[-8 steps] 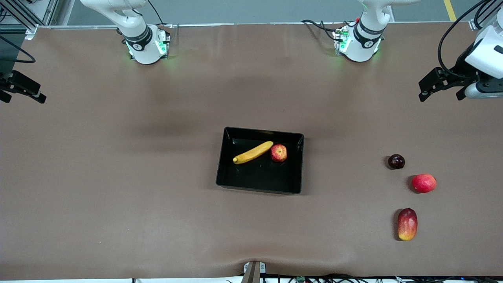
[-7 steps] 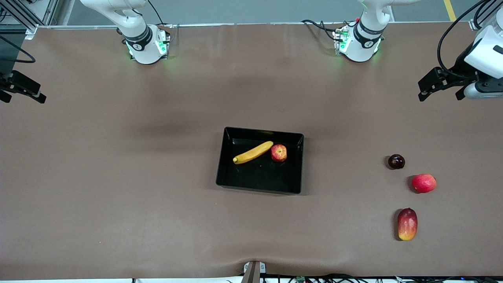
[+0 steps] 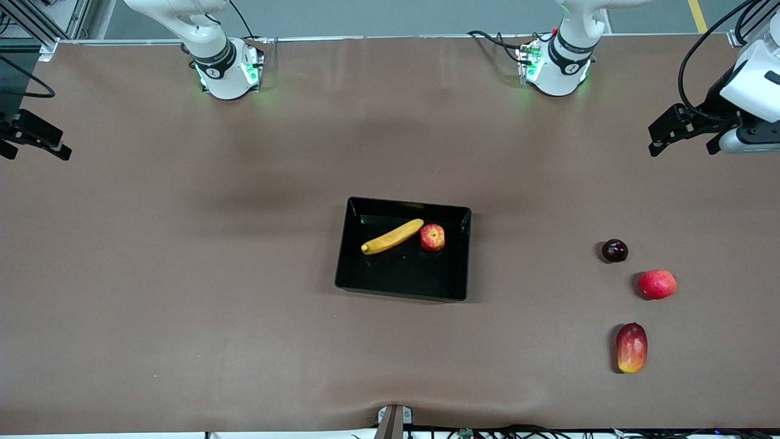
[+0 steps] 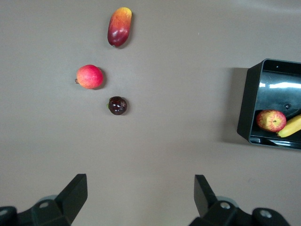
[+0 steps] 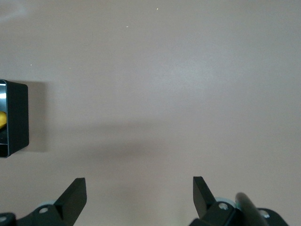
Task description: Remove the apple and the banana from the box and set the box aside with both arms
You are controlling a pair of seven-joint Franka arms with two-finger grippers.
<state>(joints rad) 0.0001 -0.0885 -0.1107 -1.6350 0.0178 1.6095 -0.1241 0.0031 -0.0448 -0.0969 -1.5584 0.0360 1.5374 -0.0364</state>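
Looking from the camera's edge of the table outward, I meet the mango first, then the red fruit and the dark plum, all toward my left arm's end. The box sits mid-table, with the banana and the apple inside, just beside each other near the wall closest to my bases.

Almost nothing has changed in the last half second: my left gripper has stayed still at its end of the table, and the fruit and box have not stirred. I judge the task not yet begun; both fruits are to come out before I shift the box.

My left gripper's fingers stand wide with nothing between them. My right gripper waits at the other end, jaws equally wide and empty over bare table.

My right wrist view cuts the box down to one wall and a sliver of yellow. My left wrist view crops the banana at the edge.
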